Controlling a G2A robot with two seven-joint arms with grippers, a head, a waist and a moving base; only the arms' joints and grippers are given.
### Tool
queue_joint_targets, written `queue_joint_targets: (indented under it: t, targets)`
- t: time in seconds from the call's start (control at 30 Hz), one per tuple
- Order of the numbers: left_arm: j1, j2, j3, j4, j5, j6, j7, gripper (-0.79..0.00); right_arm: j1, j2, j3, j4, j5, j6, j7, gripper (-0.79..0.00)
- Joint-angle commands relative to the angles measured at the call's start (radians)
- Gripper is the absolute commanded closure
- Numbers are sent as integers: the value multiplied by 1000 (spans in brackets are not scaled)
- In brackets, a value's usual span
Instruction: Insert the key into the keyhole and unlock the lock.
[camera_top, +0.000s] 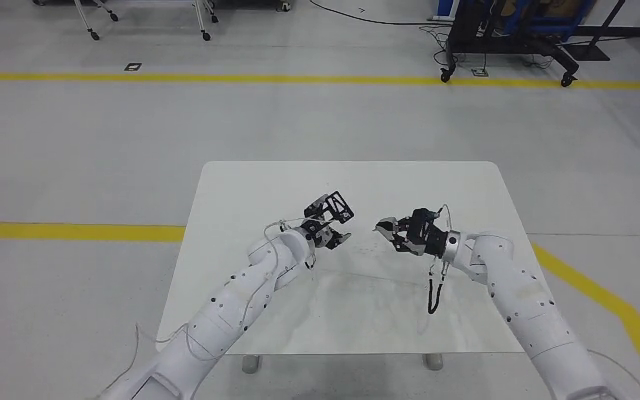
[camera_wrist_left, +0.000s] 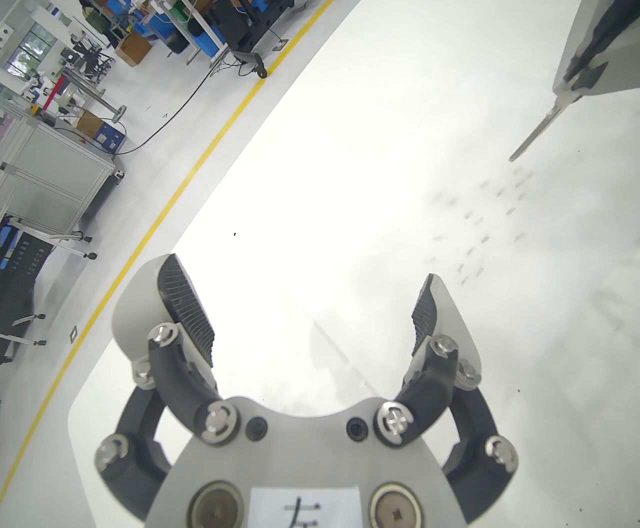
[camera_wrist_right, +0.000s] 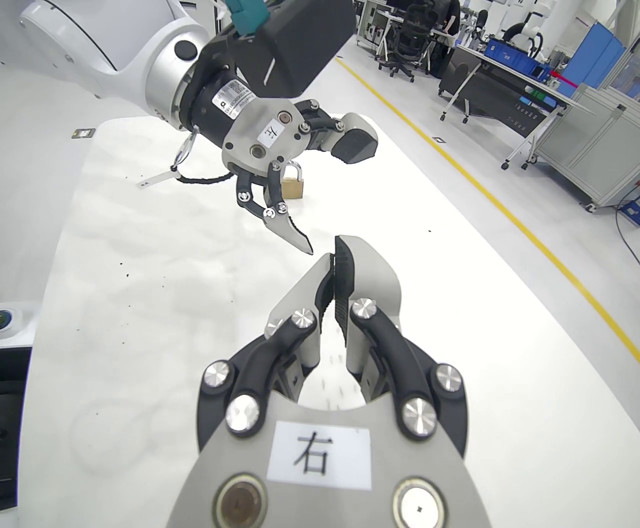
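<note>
**Left to right.** Left gripper (camera_wrist_left: 300, 280): jaws spread wide and empty, held above the white table (camera_top: 450, 190), judged ready to steady the lock. Brass padlock (camera_wrist_right: 292, 184): sits ungrasped on the table beyond that gripper, on the side away from the right arm. Its shackle is apparently closed, though the view is poor. Right gripper (camera_wrist_right: 334, 260): clenched on the key (camera_wrist_left: 537, 131), whose blade projects past the fingertips toward the left gripper, free for insertion. Count: two grippers, one padlock, one key.
</note>
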Motion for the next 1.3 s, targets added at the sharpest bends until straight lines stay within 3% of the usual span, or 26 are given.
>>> queue_joint_targets:
  t: [0.0, 0.13, 0.23, 0.33, 0.47, 0.53, 0.6, 0.87, 0.97, 1.07, 1.23, 1.27]
  targets:
    - [0, 0, 0, 0, -1, 0, 0, -785, 0, 0, 0, 0, 0, 0, 0, 0]
    - [73, 22, -77, -46, -23, 34, 172, -785, -6, -5, -1, 5, 55, 7, 5, 0]
    - [140, 52, -196, -58, -140, -70, 346, -785, 11, -18, -15, 37, 211, -48, 27, 0]
    - [197, 80, -312, -56, -301, -288, 503, -785, 31, -34, -37, 92, 391, -94, 59, 0]
    - [208, 102, -409, 59, -591, -727, 665, -785, 55, -55, -88, 143, 633, -114, 128, 0]
    - [181, 102, -360, 104, -719, -773, 691, -785, 66, -62, -114, 149, 739, -114, 169, 0]
    - [175, 103, -349, 118, -736, -773, 683, -785, 70, -65, -139, 139, 811, -114, 194, 0]
    - [188, 101, -336, 112, -750, -773, 670, -785, 70, -65, -139, 139, 811, -114, 194, 0]
    - [202, 96, -270, 86, -924, -773, 617, -785, 47, -73, -171, 114, 916, -114, 212, 0]
    - [187, 106, -214, 68, -1158, -773, 496, -785, 46, -86, -219, 114, 1086, -114, 264, 0]
    - [152, 141, -169, 81, -1573, -773, 141, -785, 83, -105, -289, 143, 1349, -114, 391, 0]
    - [142, 148, -168, 90, -1629, -773, 67, -671, 88, -109, -304, 143, 1406, -114, 420, 0]
